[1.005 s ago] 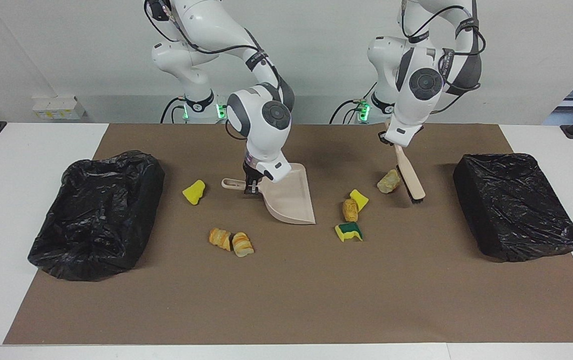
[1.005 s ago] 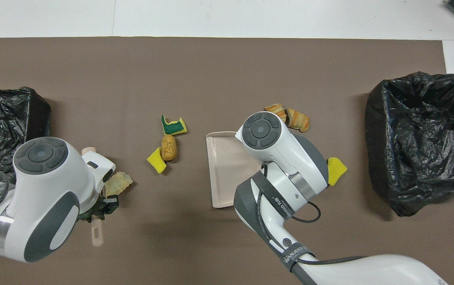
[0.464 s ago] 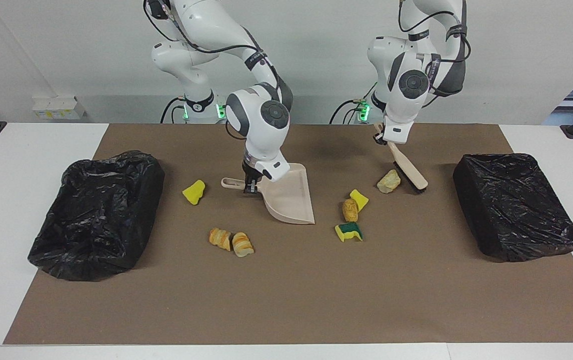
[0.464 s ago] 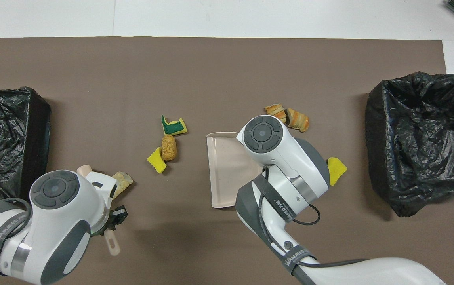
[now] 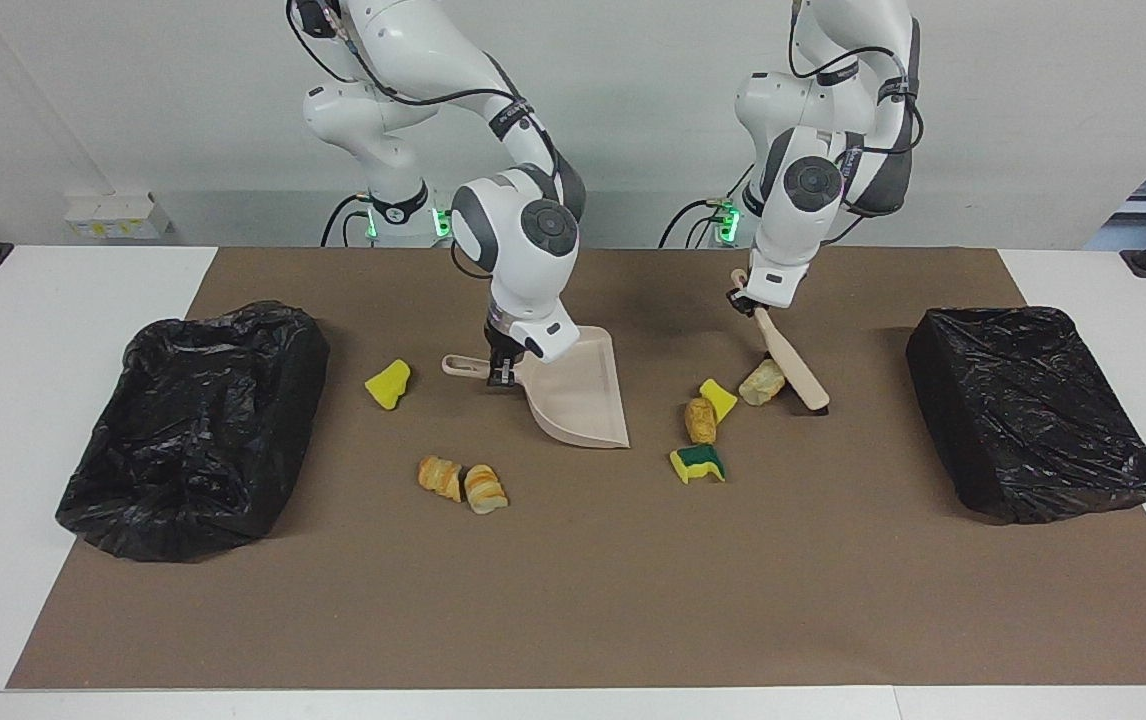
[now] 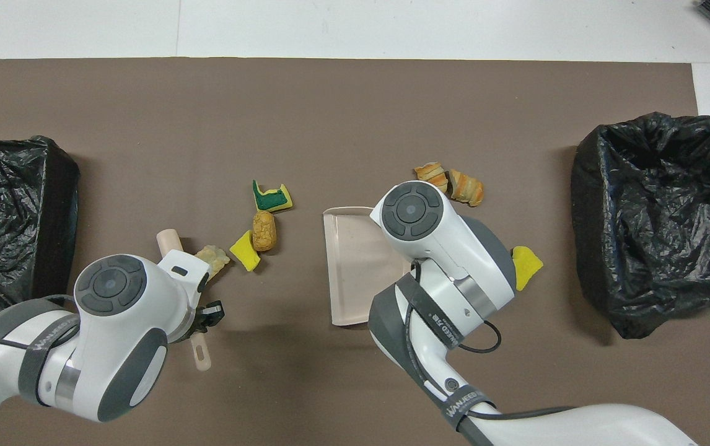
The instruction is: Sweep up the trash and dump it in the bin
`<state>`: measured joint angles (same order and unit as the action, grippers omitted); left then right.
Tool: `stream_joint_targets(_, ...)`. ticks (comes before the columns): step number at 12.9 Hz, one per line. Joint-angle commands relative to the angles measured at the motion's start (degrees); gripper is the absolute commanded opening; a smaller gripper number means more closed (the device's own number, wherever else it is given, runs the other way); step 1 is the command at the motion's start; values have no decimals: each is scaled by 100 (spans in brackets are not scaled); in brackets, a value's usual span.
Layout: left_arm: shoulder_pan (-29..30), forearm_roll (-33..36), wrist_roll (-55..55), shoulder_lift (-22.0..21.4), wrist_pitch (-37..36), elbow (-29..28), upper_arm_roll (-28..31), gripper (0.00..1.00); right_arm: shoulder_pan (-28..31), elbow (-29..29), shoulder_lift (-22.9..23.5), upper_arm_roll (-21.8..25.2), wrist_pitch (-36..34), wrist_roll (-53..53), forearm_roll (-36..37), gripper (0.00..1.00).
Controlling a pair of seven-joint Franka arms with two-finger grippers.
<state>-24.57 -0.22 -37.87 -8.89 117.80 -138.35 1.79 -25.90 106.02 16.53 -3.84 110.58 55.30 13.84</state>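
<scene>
Yellow, tan, orange trash (image 5: 701,420) lumps | left tool (image 5: 745,300) clenched on brush (image 5: 791,362) | right tool (image 5: 501,372) clenched on dustpan (image 5: 578,395)

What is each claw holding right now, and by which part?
The left claw holds the beige brush by its handle, near the handle's end. The right claw holds the beige dustpan by its handle, close to the pan.

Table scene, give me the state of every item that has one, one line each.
Brush: held by left tool, tilted, head down against tan chunk.
Dustpan: held at handle by right tool, front edge on mat, empty.
Bin at right arm's end: open.
Bin at left arm's end: bag-lined.
</scene>
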Motion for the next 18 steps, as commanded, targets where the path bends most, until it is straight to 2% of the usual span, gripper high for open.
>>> stream_joint_targets(1, -241, -259, 752, 125, 164, 116, 59, 0, 41, 218, -168, -29, 166, -221, 101, 0)
stream_joint_targets(5, -610, -856, 1668, 89, 190, 107, 59, 0, 41, 226, -159, -29, 166, -248, 93, 0)
stream_joint_targets(9, -1137, -1401, 1686, 115, 541, 116, 59, 0, 41, 226, -159, -29, 166, -274, 101, 0)
stream_joint_targets(12, -1717, -1726, 1686, 405, 1173, 133, 50, 0, 41, 226, -150, -29, 166, -274, 92, 0)
stream_joint_targets(14, -1980, -2078, 1634, 502, 1201, 387, 50, 0, 50, 226, -159, -29, 166, -274, 92, 0)
stream_joint_targets(18, -2140, -2158, 1564, 643, 930, 861, 59, 0, 67, 262, -159, -21, 157, -274, 93, 0)
